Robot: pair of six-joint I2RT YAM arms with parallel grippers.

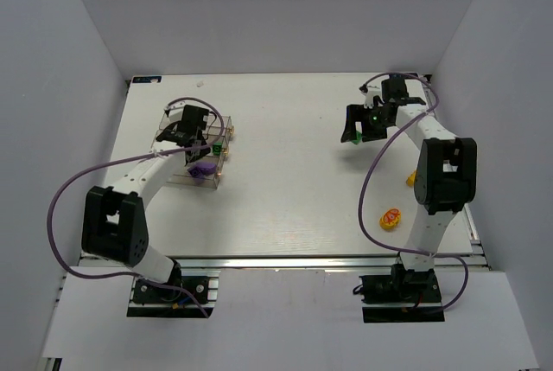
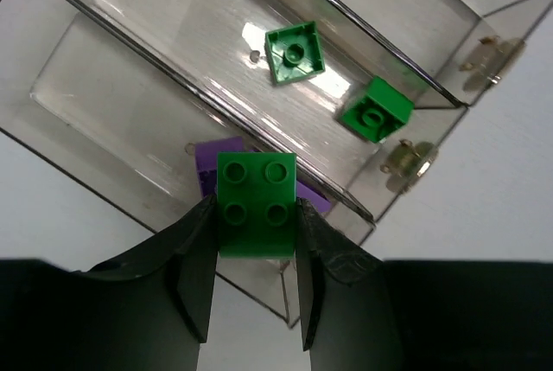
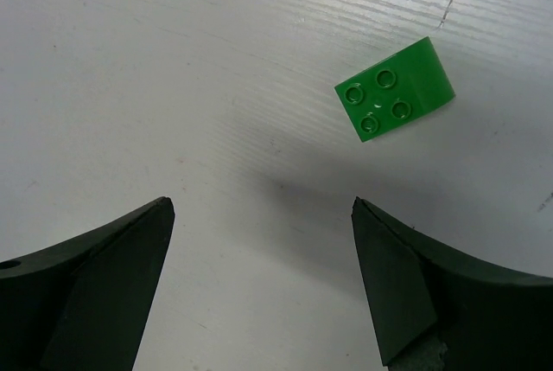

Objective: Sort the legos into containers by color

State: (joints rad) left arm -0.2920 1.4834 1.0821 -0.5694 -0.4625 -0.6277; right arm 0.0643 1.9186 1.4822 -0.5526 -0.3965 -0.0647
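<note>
Sorting is partly done. Your left tool [image 2: 255,215] is pinching a held green brick [image 2: 256,189] by its two sides, studs up, and it hangs over the containers [image 2: 130,8] at the left of the table [image 1: 294,189].

Sorted so far:
- Two green bricks [image 2: 295,51] lie in what looks like one compartment.
- A purple brick [image 2: 216,156] sits in the neighbouring compartment, partly hidden beneath the held one.
- I cannot tell what the third compartment holds.

Outstanding:
- The held green brick sits over the purple compartment's edge rather than the green one. In my judgement it needs shifting across before release.
- Your right tool [image 3: 262,207] is spread wide and holds nothing. It hovers over a loose green brick [image 3: 396,88] lying on the table just ahead of its fingers.
- Two yellow-orange pieces [image 1: 391,218] lie on the table near the right arm, well apart from the containers and not yet sorted.
</note>
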